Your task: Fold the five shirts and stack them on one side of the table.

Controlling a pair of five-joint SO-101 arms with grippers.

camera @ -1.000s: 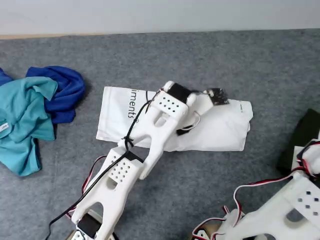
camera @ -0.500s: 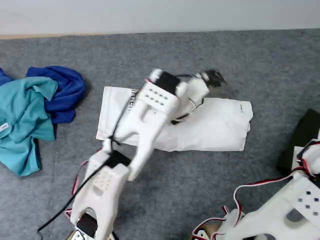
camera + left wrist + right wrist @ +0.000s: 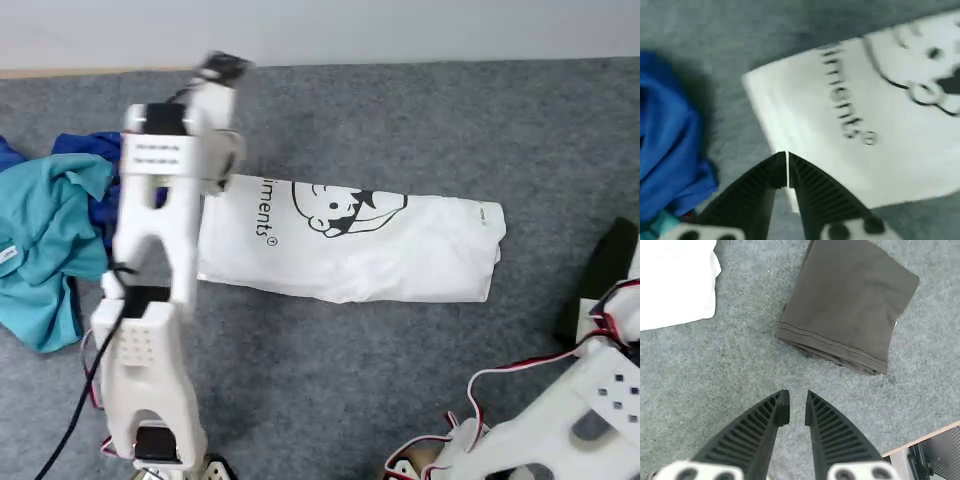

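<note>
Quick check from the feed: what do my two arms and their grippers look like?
The left arm and right arm are white plastic shells with rows of small holes and black motors at the joints. A black cable runs beside the left; red and white wires loop by the right. The left gripper and right gripper have black, ribbed, tapering fingers.

Grey felt table cover (image 3: 400, 370), pale wall (image 3: 400, 30) behind.

A: Light, high view?
B: Bright, even, diffuse. Thin shadow under white shirt (image 3: 400, 255), 6 o'clock edge.
A: Left wrist view?
B: Dimmer. Soft shadow between blue shirt (image 3: 665, 140) and white shirt.
</note>
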